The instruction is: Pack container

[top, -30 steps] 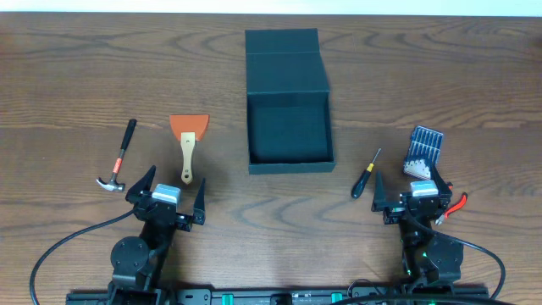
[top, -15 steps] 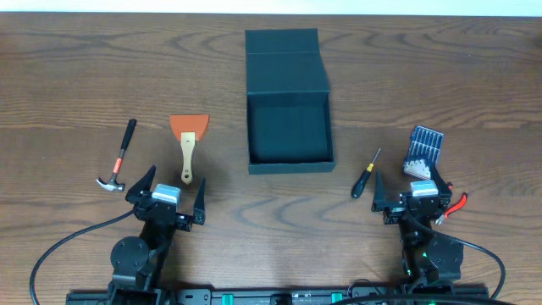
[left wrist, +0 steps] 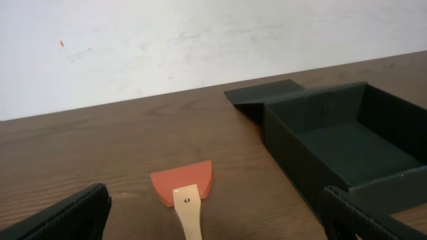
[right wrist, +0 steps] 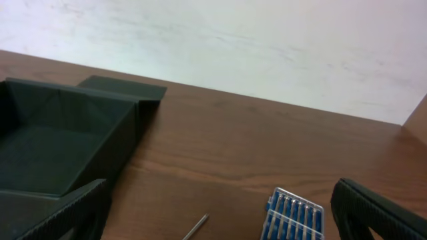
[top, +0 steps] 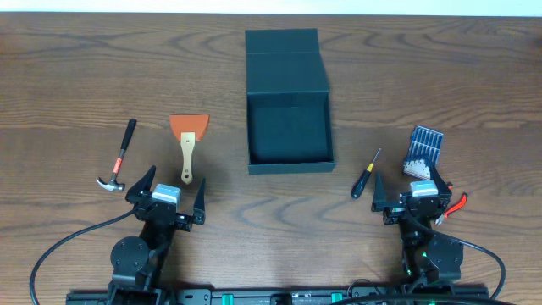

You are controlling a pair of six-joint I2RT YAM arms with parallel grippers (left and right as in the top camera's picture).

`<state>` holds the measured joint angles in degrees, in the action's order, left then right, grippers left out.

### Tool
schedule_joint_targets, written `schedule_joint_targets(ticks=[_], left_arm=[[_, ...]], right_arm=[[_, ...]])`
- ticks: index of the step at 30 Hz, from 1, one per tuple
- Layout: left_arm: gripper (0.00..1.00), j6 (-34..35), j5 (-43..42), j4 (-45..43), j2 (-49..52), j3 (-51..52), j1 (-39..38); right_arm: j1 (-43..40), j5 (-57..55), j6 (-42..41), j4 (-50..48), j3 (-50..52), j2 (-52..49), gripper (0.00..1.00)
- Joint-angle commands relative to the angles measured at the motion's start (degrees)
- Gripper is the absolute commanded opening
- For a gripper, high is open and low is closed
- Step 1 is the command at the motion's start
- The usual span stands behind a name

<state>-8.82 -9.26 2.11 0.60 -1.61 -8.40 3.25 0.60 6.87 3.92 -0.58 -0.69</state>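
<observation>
The dark teal-black matte cardboard box (top: pixel 288 131) sits mid-table, its flap lid thrown back and its inside bare. Nothing is packed yet. The black-handled hammer (top: pixel 118 157), orange wooden-handled scraper (top: pixel 187 144), black screwdriver (top: pixel 366 173) and blue bit case (top: pixel 421 151) lie outside. The left gripper (top: pixel 174 182) and right gripper (top: pixel 409 188) stand spread wide, holding nothing.

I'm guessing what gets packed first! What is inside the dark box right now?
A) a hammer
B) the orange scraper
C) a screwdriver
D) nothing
D: the container lies open with a bare floor, while the hammer, the scraper and the screwdriver all lie outside it on the table.
</observation>
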Motion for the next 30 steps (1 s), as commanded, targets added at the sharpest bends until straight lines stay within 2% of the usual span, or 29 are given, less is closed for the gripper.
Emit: schedule_joint_targets(ticks=[1,4,6,9,13,18,23,27,30], left_arm=[[0.99,0.46,-1.66,1.97,0.11,0.79,0.24],[0.98,1.46,-1.73,0.07,0.11,0.79,0.24],[0.98,10.34,-1.57,-1.9,0.11,0.39,0.24],[0.98,17.2,-1.46,4.96,1.44,-3.8,0.24],[0.99,18.34,-0.07,17.53,7.5,-14.93,0.24],[0.98,18.29,3.96,32.09,20.59,-31.26,0.24],[0.98,18.34,0.9,46.56,36.04,-45.05,0.24],[0.98,18.4,0.66,52.74,44.74,-50.53,0.24],[0.98,19.76,0.63,54.38,48.68,-52.24,0.24]], right_arm=[[-0.33,1.55,-5.27,0.11,0.26,0.39,0.99],[-0.33,1.31,-9.49,0.11,0.26,0.13,0.99],[-0.33,1.38,-11.28,0.22,-0.22,-0.24,0.99],[-0.33,1.4,-12.76,2.05,-3.13,-1.88,0.99],[-0.33,2.25,-14.56,10.08,-12.59,-8.39,0.99],[-0.33,2.34,-15.91,24.37,-27.91,-23.93,0.99],[-0.26,2.32,-18.62,45.27,-48.92,-41.2,0.99],[-0.26,-2.71,-18.56,61.94,-64.54,-52.59,0.99],[-0.26,-1.9,-18.95,68.65,-73.24,-58.51,0.99]])
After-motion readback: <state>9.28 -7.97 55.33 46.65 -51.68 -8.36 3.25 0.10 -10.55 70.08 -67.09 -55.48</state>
